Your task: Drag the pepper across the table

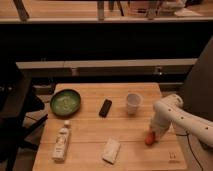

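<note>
A white robot arm reaches in from the right edge of the light wooden counter [95, 131], its gripper [153, 133] lowered to the planks beside the small red-orange pepper [149, 139]. The pepper lies near the counter's front right corner, forward and to the right of the white cup [133, 102], and the gripper's tip appears to touch its upper side. The fingers are closed, but whether they are clamped on the pepper cannot be told from this angle.

The white cup stands upright toward the back of the counter. Just left of the cup lies a black rectangular object [105, 107], set at a slight slant. Farther left of the cup, near the back left corner, sits a green bowl [65, 102]. Well forward and left of the cup, a white bottle [62, 142] lies on its side along the left edge, cap pointing toward the bowl. Forward of the cup and slightly left, close to the front edge, rests a flat white packet [111, 150], well apart from the pepper.
</note>
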Controlling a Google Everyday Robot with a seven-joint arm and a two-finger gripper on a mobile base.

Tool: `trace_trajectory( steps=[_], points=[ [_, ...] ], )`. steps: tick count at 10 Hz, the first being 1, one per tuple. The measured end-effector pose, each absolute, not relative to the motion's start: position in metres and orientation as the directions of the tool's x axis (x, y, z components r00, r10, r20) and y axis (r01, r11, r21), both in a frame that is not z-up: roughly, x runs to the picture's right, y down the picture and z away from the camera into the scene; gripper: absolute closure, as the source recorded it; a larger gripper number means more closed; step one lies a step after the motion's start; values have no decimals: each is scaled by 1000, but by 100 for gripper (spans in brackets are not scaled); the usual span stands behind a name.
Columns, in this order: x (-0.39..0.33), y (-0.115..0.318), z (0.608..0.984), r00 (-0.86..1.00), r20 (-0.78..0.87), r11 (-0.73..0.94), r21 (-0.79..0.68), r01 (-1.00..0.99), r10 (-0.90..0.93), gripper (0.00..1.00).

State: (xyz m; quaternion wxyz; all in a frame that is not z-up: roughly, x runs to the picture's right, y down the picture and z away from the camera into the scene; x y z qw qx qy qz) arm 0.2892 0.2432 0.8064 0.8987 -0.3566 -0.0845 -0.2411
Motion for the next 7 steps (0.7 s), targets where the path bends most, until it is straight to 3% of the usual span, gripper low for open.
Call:
trace_trajectory(
  steps=[7],
  points=[
    [292,227,817,845,343,603,-593,533,-409,100]
  ],
)
